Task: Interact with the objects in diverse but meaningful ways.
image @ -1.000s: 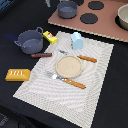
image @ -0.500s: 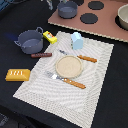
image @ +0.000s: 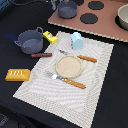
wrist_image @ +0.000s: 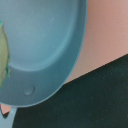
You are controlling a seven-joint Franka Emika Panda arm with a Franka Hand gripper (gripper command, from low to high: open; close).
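Note:
A dark grey two-handled pot [image: 30,41] stands off the mat's corner at the exterior view's left. Beside it lies a small yellow packet [image: 49,36] with a red mark. The pale blue carton [image: 77,40] stands upright on the striped mat [image: 95,75]. An orange ridged bread loaf [image: 17,74] lies on the dark table at the left. A blue-grey bowl [image: 67,8] sits on the pink stove top and fills the wrist view [wrist_image: 45,45], with my gripper's greenish finger over it [wrist_image: 3,52] at the left edge. Only a bit of my gripper [image: 53,3] shows at the top edge beside that bowl; its fingers are hidden in the exterior view.
A round tan plate [image: 68,65] lies mid-mat with a wooden-handled knife [image: 70,81] and fork [image: 80,57] on either side. A dark brown stick-like utensil [image: 42,55] lies near the pot. The pink stove top [image: 105,30] carries black burners [image: 89,18] and a pale bowl [image: 123,16].

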